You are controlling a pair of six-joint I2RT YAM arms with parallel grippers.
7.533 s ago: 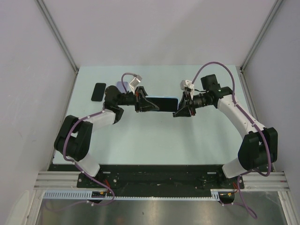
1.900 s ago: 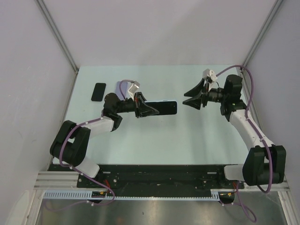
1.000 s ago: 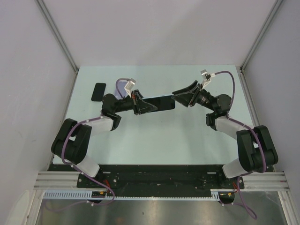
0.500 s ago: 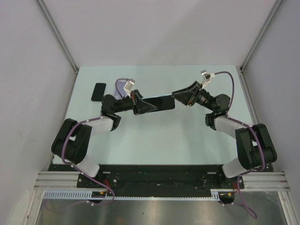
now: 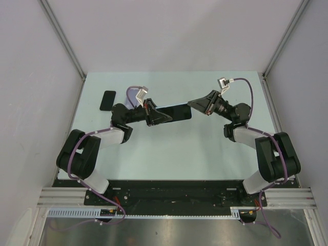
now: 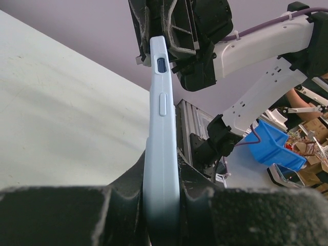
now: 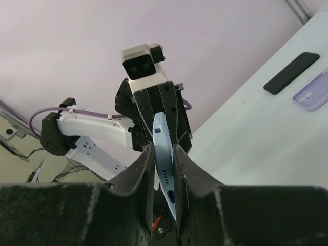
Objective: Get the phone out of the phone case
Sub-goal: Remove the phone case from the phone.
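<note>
Right fingers (image 7: 144, 169) have closed on the phone case (image 7: 163, 148), which left fingers (image 6: 129, 179) still clamp.

walls (image 5: 169, 36): plain lilac | table (image 5: 174, 154): pale mint | near edge: metal rail (image 5: 61, 196)

The dark phone (image 5: 177, 111) sits in its pale-blue phone case (image 6: 161, 128) — on edge, raised, pinched at both ends.
</note>
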